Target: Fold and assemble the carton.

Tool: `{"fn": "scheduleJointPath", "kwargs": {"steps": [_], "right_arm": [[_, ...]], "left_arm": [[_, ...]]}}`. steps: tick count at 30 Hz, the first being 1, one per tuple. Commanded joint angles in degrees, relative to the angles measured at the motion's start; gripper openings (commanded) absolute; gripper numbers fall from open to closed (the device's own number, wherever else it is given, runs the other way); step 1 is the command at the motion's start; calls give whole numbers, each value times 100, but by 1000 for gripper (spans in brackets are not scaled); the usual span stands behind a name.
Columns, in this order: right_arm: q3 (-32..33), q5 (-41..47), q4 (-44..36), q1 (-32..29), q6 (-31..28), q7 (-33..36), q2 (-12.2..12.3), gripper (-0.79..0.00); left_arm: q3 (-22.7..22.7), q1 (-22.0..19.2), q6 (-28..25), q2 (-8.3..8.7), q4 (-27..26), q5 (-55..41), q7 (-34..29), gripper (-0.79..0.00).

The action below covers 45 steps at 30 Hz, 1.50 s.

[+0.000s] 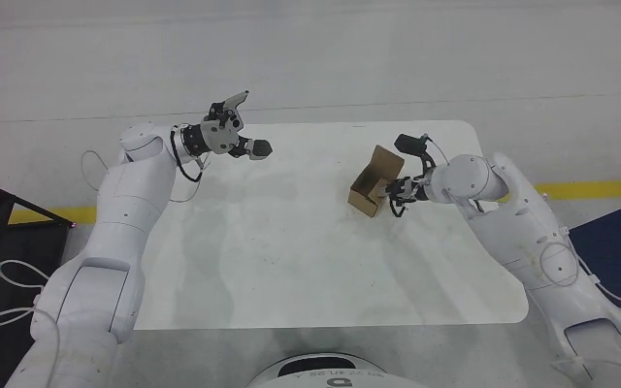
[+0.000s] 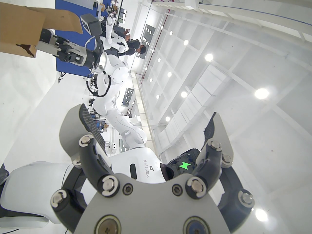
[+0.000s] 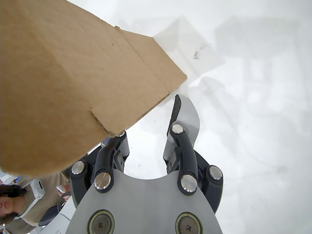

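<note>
While the left gripper [image 1: 247, 124] hangs wide open and empty over the far left of the table [image 1: 291, 252], the carton [image 1: 375, 181] sits right of centre, the right gripper [image 1: 396, 199] partly open at its side.

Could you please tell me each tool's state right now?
Left tool: open, empty.
Right tool: open beside the carton, one finger hidden.

Robotics lab in a large industrial hall: rows of round ceiling lights [image 2: 261, 93] and overhead pipes [image 2: 162, 29] run beneath a high white roof, blue partition panels [image 2: 70, 5] stand behind, and a yellow line [image 1: 582, 189] crosses the grey floor [image 1: 291, 58] beside a white table [image 1: 291, 242].
</note>
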Motion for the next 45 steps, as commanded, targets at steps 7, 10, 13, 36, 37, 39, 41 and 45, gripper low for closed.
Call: {"fn": "scheduleJointPath", "kwargs": {"steps": [7, 10, 13, 36, 37, 39, 41, 45], "right_arm": [[-268, -434, -132, 104, 550, -65, -76, -434], [-346, -593, -197, 135, 742, -48, -97, -489], [-442, -787, -287, 148, 899, -36, -117, -640], [-1018, -1805, -553, 602, 1584, 322, -298, -526], [-1047, -1770, -561, 641, 1565, 340, -322, -394], [-1011, -1650, -599, 664, 1461, 270, -347, -228], [-837, -1356, -636, 607, 1271, 143, -347, -194], [-310, -420, -611, 305, 674, -222, -317, -139]], "left_arm": [[0, 0, 0, 0, 0, 0, 0, 0], [0, 0, 0, 0, 0, 0, 0, 0], [0, 0, 0, 0, 0, 0, 0, 0], [0, 0, 0, 0, 0, 0, 0, 0], [0, 0, 0, 0, 0, 0, 0, 0], [0, 0, 0, 0, 0, 0, 0, 0], [0, 0, 0, 0, 0, 0, 0, 0], [0, 0, 0, 0, 0, 0, 0, 0]]}}
